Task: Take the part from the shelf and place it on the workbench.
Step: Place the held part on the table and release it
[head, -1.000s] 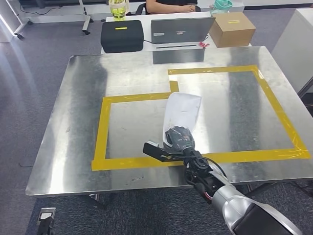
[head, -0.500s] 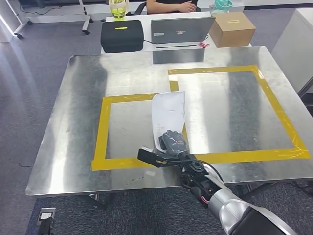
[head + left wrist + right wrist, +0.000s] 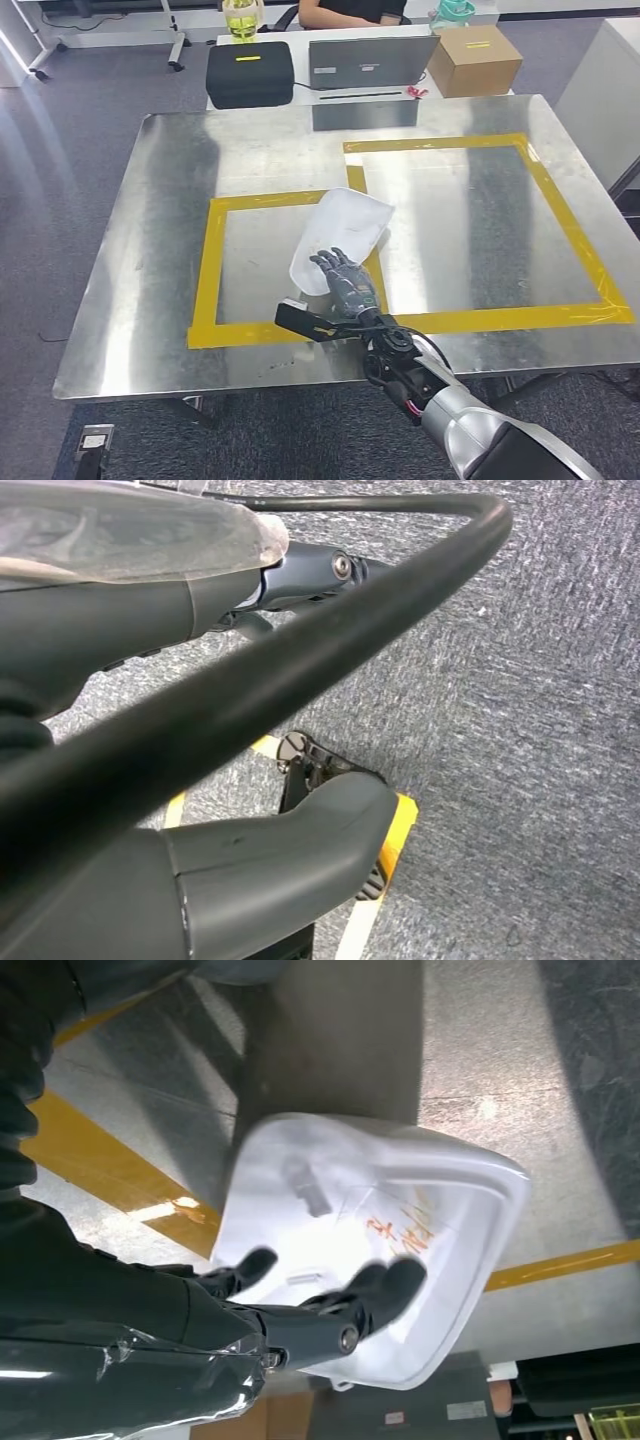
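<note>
Right hand (image 3: 349, 283) fingers (image 3: 377, 1295) spread, hand above white plastic part (image 3: 341, 238) lying on workbench (image 3: 166, 200) over yellow tape (image 3: 207, 255); likely release for placement. Left hand fingers: cannot tell.

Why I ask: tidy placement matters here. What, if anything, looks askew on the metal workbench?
The white part lies tilted across the yellow tape dividing the two marked rectangles, not squarely inside either. The right hand, fingers spread, is at its near edge.

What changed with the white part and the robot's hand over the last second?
The white part went from standing upright in the right hand to lying tilted on the metal workbench. The hand moved left and opened its fingers, letting go. The yellow tape, black case, laptop and cardboard box stayed put.
</note>
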Controlling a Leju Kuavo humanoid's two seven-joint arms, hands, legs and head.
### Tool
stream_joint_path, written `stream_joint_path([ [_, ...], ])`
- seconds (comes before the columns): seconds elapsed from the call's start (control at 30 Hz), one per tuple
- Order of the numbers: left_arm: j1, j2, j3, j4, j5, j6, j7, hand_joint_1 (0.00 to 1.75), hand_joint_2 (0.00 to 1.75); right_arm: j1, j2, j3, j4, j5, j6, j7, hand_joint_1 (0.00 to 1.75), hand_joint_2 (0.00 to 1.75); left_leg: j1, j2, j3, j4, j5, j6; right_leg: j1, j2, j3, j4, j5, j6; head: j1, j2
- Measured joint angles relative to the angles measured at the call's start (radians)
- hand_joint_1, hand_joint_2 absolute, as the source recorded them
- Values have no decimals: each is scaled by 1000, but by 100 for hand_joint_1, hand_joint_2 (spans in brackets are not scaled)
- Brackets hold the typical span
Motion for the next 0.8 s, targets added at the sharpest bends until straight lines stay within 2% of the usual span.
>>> stream_joint_path([
  [0.13,0,0,0,0,3,0,0,0,0,0,0,0,-2,-18,12,-15,0,175,0,0,0,0,0,0,0,0,0,0,0,0,0,0],
  [0.27,1,0,0,0,9,0,0,0,0,7,0,-6,-17,-108,32,-88,0,0,0,0,0,0,0,0,0,0,0,0,0,0,0,0],
  [0.33,3,0,0,0,12,0,0,0,0,19,0,-18,-48,-205,50,-165,0,0,0,0,0,0,0,0,0,0,0,0,0,0,0,0],
  [0.4,5,0,0,0,14,0,-1,0,0,32,-1,-32,-100,-295,75,-215,0,87,0,0,0,0,0,0,0,0,-1,0,0,0,0,0],
  [0.47,9,0,0,0,16,0,-3,0,0,46,-6,-44,-164,-367,95,-239,0,87,0,0,0,0,0,0,0,0,-1,0,0,0,0,0],
  [0.53,13,1,0,0,19,1,-6,0,0,67,-16,-56,-246,-449,113,-273,0,0,0,0,0,0,0,0,0,0,-1,0,0,0,0,0],
  [0.67,19,4,0,0,29,7,-6,0,0,116,-47,-76,-455,-580,151,-305,0,0,0,0,0,0,0,0,0,0,-1,0,0,0,0,0],
  [0.8,21,5,0,0,31,8,-6,0,0,148,-79,-86,-629,-604,165,-308,0,0,0,0,0,0,0,0,0,0,-1,0,0,0,1,0],
])
